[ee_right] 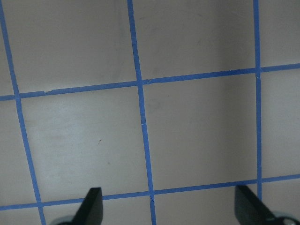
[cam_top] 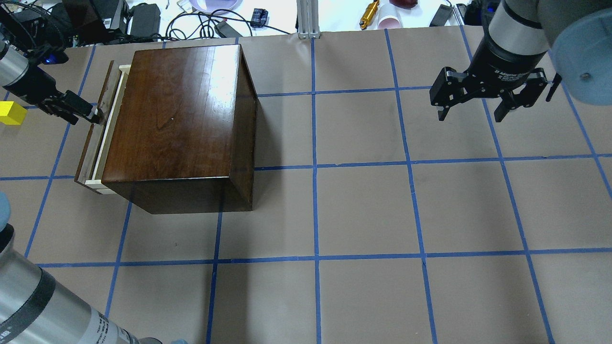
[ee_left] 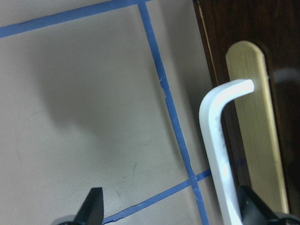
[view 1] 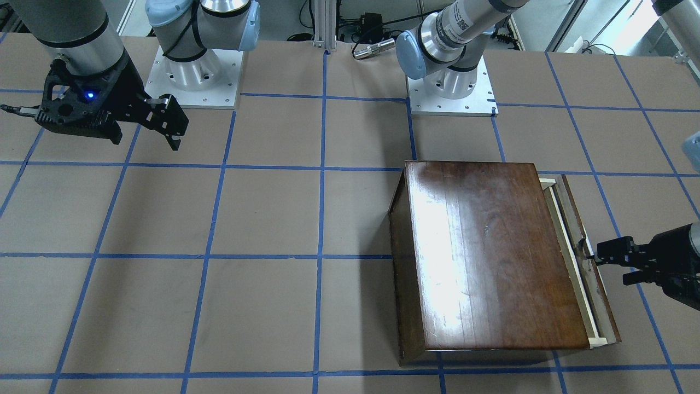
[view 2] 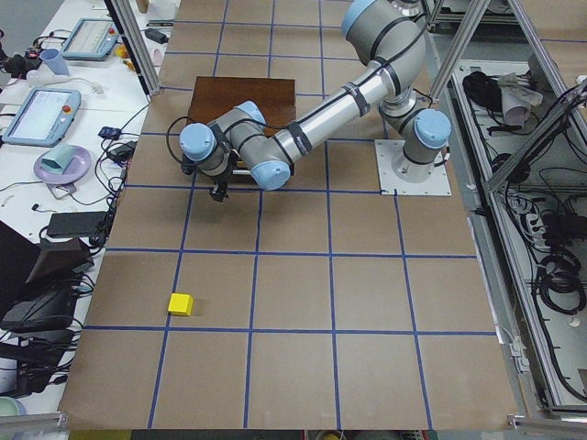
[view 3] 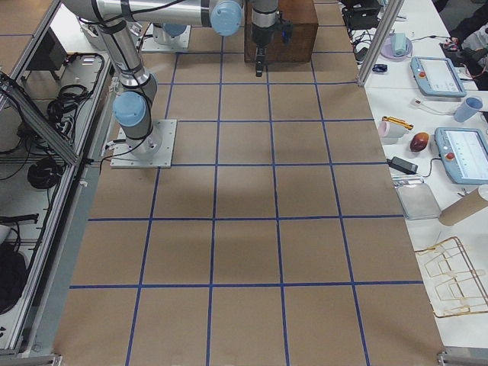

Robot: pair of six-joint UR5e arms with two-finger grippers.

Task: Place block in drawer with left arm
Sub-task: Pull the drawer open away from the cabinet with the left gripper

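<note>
The yellow block point(cam_top: 10, 113) lies on the table left of the box, behind my left gripper; it also shows in the exterior left view point(view 2: 180, 303). The dark-brown box point(cam_top: 177, 119) has its drawer point(cam_top: 108, 129) pulled out a little, so a pale wood strip shows behind the dark front panel point(view 1: 579, 246). My left gripper point(cam_top: 88, 116) is open at the drawer front. In the left wrist view the metal pull point(ee_left: 218, 150) stands between the fingertips, close to the right finger point(ee_left: 255, 211). My right gripper point(cam_top: 471, 114) is open and empty above the table.
The box stands on the table's left half in the overhead view. Cables, power bricks and small items point(cam_top: 201, 19) line the far edge. The two arm bases point(view 1: 191, 76) point(view 1: 451, 87) stand at the robot's side. Blue tape marks a grid on the brown tabletop.
</note>
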